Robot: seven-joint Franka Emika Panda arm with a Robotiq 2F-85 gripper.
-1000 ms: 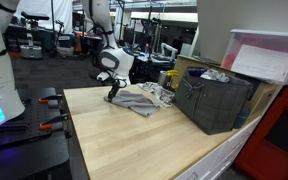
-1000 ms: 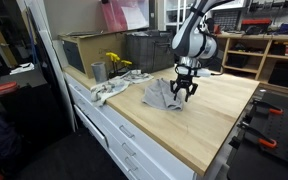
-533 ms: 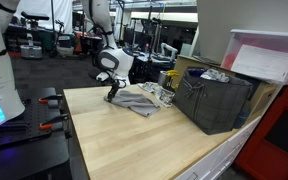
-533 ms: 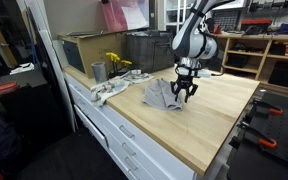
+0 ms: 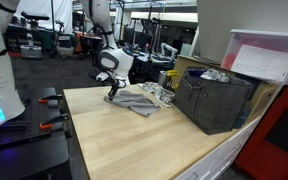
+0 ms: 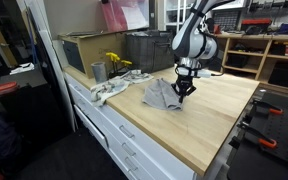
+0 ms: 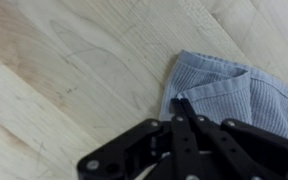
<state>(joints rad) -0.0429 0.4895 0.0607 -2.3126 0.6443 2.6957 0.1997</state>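
Pale wood planks make up the desk (image 5: 124, 140), which is the largest thing in both exterior views (image 6: 219, 120); at its far side stands a black crate (image 5: 216, 100), dark-walled and open at the top; the white arm (image 6: 189, 40) reaches down over the desk near the middle of its width; a grey towel (image 5: 139, 100) lies flat and partly folded on the wood, between the crate and the bare part of the desk, and in an exterior view (image 6: 162, 93) it sits just beside a crumpled white rag (image 6: 109, 90) near the desk's front edge; a metal cup (image 6: 98, 71) stands upright behind that rag; the hand (image 6: 182, 92) points straight down at the towel's edge, on the side away from the rag; in the wrist view the towel (image 7: 234, 95) fills the right side, one corner turned over on itself, and the hand (image 7: 180, 105) has its black fingers brought together, tips meeting right at the towel's border; whether a fold of cloth is pinched between them cannot be told.
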